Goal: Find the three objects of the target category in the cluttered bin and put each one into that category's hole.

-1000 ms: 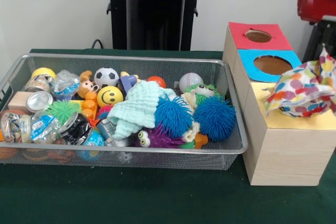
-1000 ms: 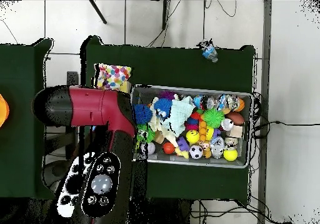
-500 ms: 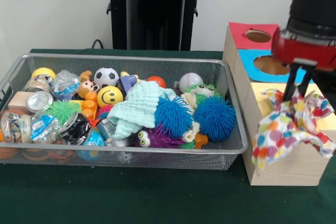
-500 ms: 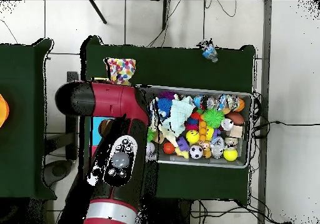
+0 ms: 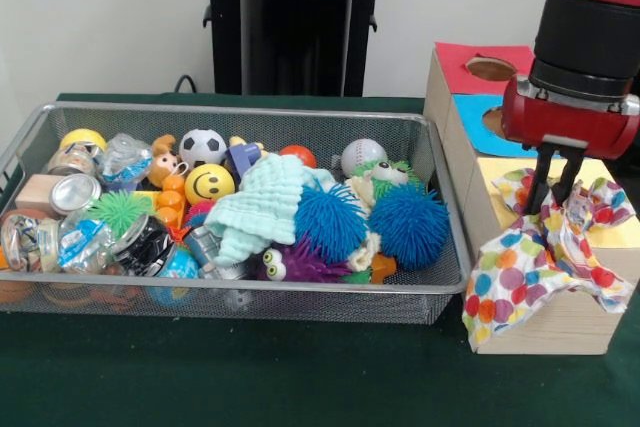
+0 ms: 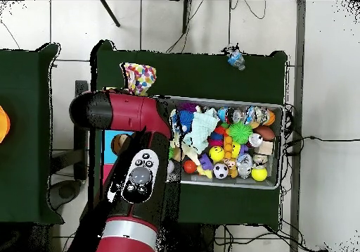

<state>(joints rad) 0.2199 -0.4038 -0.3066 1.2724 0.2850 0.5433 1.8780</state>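
A green-covered surface (image 5: 250, 377) before a white wall (image 5: 100, 17) carries a wire bin (image 5: 440, 282) at left and a wooden box (image 5: 560, 322) at right. The claw (image 5: 553, 199) is pinched on a polka-dot cloth (image 5: 530, 272), which is draped over the box's yellow near section and near-left corner.

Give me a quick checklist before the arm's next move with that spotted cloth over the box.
1. Gripper pinching the spotted cloth: ok.
2. Cloth over the yellow section of the box: ok, though partly draped down the box's front.
3. Yellow section's hole visible and clear: cannot tell, cloth covers it.
4. Cloth clear of the wire bin: ok.
5. Mint cloth left in the bin: ok, lies on top.
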